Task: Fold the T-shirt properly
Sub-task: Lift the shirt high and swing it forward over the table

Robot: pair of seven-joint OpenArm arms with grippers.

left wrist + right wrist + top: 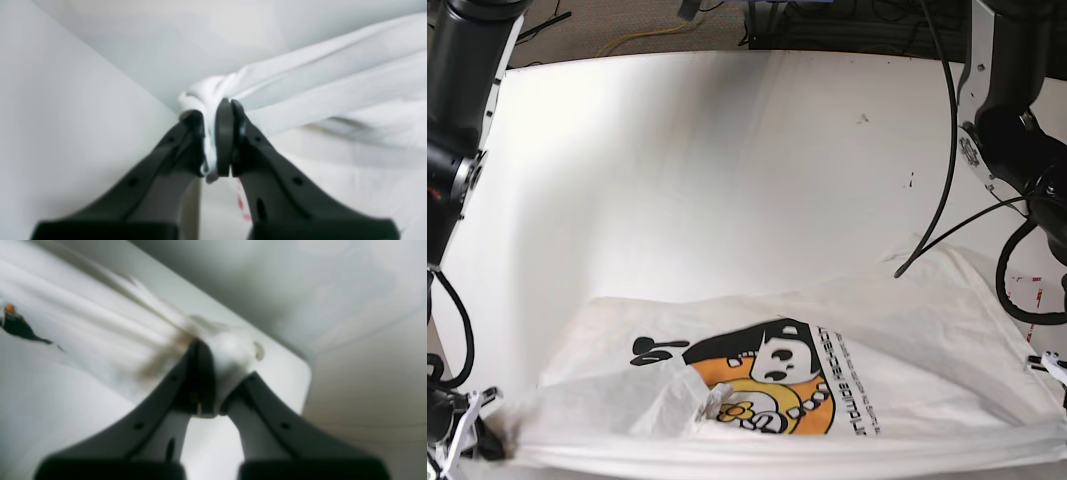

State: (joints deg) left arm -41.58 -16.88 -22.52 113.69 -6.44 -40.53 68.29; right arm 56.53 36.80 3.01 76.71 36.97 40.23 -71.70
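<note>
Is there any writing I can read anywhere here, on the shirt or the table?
Dark lettering beside the cartoon print on the T-shirt: runs sideways in two lines, too small to read.
Small red marks on the table at its right edge: too small to read.
Both wrist views: blurred, no text.

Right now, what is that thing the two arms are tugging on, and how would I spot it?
Look at the white table, near edge. Spread there is a large off-white T-shirt, pinched at both ends by each arm's tool. Its orange, black-outlined cartoon print sets it apart from the bare tabletop.
</note>
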